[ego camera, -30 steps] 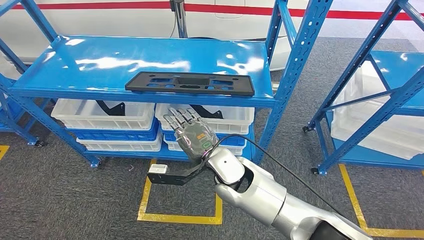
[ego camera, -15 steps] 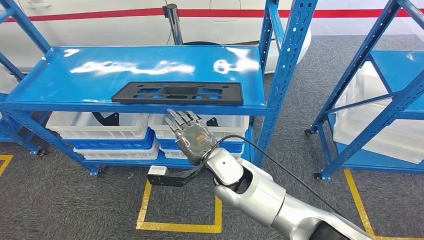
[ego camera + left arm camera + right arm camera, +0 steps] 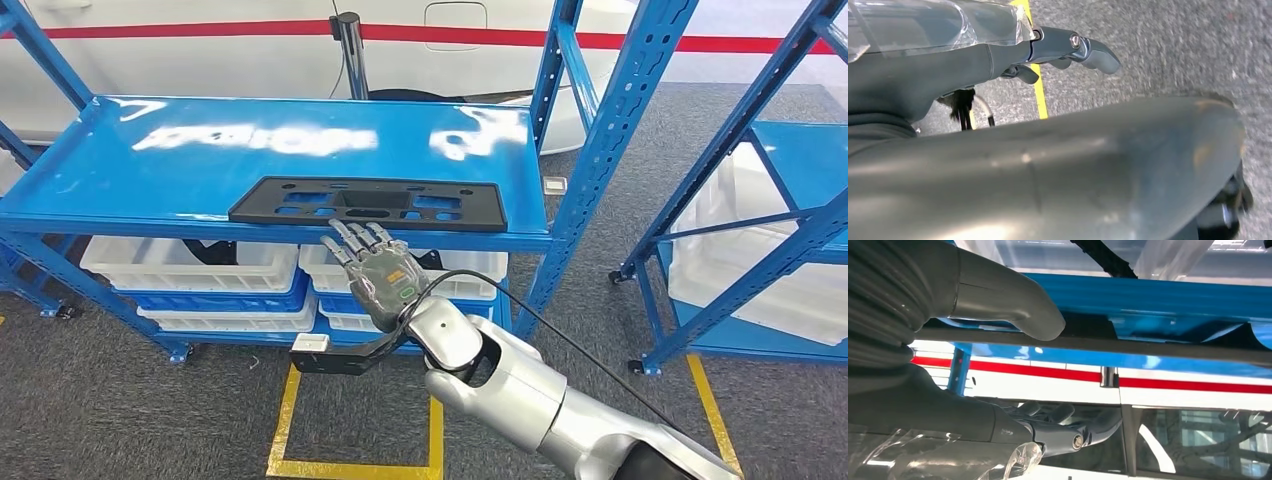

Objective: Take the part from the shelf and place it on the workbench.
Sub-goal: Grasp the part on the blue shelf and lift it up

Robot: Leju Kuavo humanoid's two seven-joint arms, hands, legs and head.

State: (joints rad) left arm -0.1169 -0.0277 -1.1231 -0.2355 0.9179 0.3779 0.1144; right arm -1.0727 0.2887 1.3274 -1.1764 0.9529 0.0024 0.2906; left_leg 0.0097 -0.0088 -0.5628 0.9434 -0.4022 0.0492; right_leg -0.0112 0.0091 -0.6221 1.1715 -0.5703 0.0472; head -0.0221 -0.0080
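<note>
Black part (image 3: 366,203) flat on top blue shelf (image 3: 150,165) near front edge, long axis left-right along the edge. Right hand (image 3: 378,272) just below and in front, fingers spread, palm toward shelf, gripping nothing; fingertips about at shelf lip, under part's middle. Left hand (image 3: 1068,47) hanging over floor, loosely curled, empty. Right clearly nearer; reach up and forward.

Open air lies between the right robot hand (image 3: 381,272) and the shelf (image 3: 180,170) front. The black part (image 3: 367,203) lies along part of the shelf's near edge. A blue upright (image 3: 610,140) stands to the right; white bins (image 3: 190,270) crowd the tier beneath.
</note>
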